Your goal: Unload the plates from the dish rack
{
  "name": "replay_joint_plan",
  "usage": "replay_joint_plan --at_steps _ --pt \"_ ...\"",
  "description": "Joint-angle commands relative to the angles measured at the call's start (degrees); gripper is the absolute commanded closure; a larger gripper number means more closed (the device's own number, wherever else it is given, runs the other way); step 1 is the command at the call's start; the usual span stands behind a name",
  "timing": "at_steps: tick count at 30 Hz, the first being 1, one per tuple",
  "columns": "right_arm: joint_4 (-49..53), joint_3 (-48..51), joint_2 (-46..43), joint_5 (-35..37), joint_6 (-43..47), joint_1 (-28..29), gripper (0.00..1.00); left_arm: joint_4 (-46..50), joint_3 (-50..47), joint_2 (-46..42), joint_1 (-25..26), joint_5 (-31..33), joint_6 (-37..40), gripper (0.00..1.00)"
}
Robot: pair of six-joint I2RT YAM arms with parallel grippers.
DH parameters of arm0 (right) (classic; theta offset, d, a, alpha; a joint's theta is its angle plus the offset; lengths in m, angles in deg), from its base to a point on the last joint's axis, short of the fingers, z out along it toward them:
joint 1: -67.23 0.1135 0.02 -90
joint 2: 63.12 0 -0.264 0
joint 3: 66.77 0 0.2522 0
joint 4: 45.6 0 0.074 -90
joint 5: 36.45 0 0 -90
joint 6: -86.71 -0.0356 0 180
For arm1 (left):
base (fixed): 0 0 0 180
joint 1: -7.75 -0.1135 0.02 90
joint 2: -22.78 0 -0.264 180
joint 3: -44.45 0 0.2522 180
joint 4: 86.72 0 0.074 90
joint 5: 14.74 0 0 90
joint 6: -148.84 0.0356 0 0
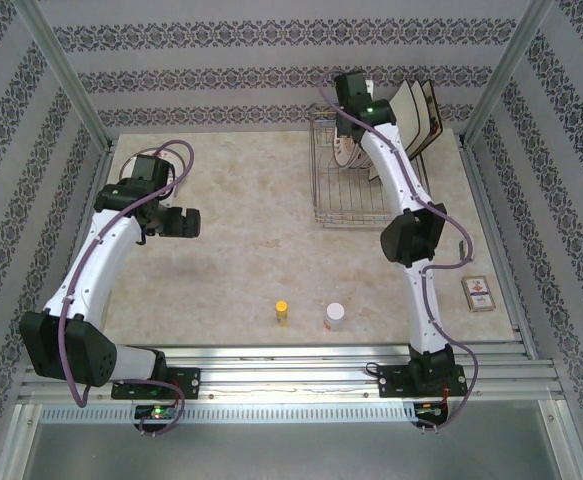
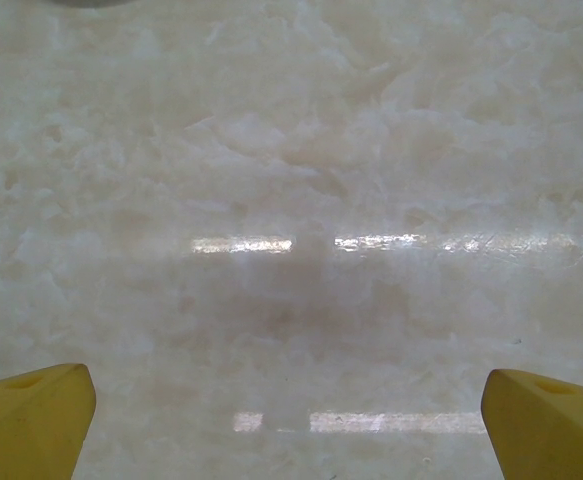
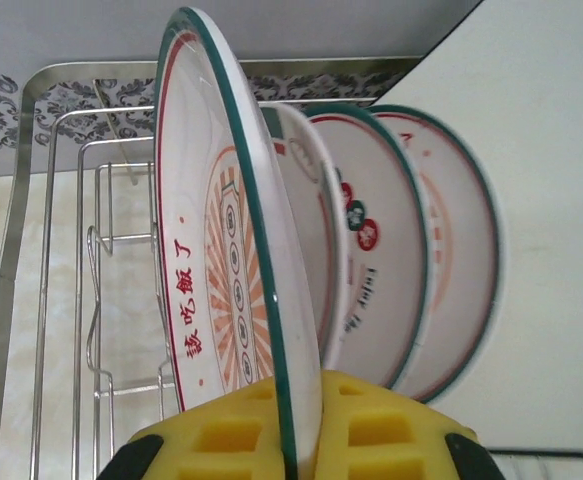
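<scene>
Yellow pads (image 3: 221,440) of the right gripper (image 3: 301,445) are clamped on the rim of a round white ceramic plate with a dark green edge and an orange-red sunburst centre (image 3: 221,280). This front plate is held upright on edge in the rectangular silver wire dish rack (image 1: 351,205) at the far right of the pale marble-patterned table (image 2: 291,150). 3 more round plates of the same kind (image 3: 391,240) stand just behind it, the nearest so close that I cannot tell whether the 2 touch. Square cream plates (image 1: 418,115) lean at the rack's far end. The left gripper (image 1: 176,222) hangs over bare table well apart from the rack, its jaws spread wide and holding nothing.

The grasp looks made, and the lift is already under way. The hold is only a narrow pinch on a smooth glazed edge, so the plate may swing or slide between the pads as its weight leaves the wires. If it is pulled at a slant rather than straight out of its slot, the rim may catch a prong and drag the light rack along. It may also knock the neighbouring plate, which could tip the row behind it. A fast swing toward the set-down spot could work the plate loose.
</scene>
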Motion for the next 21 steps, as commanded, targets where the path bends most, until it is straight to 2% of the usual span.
replay_joint_plan --at_steps 1,7,10,13,16,18,21 --pt "1.2 -0.3 -7.1 1.5 1.9 1.4 1.00 -1.6 -0.9 -1.6 0.5 -0.4 -0.8 0.00" --pt "3.6 4.6 -13.6 5.4 3.5 2.7 1.00 -2.8 -1.4 -1.6 0.4 -0.2 -0.4 0.00" --pt "1.3 12.6 -20.5 5.1 3.2 3.8 1.00 -2.7 -1.1 -1.5 0.4 0.3 0.1 0.00" --pt "-1.9 22.4 -27.5 1.1 1.4 4.5 1.00 -2.2 -0.8 -1.3 0.5 0.9 0.6 0.00" --pt "-7.9 35.4 -35.8 -10.8 -3.1 4.0 1.00 -2.0 -0.8 -1.3 0.4 0.7 0.9 0.00" --pt "-16.4 47.1 -42.4 -23.6 -7.4 3.1 1.00 -2.4 -1.2 -1.5 0.5 -0.2 0.9 0.00" --pt "-30.1 63.6 -49.5 -39.1 -15.1 2.0 1.00 -3.3 -2.1 -2.4 0.5 -2.2 0.3 0.00"
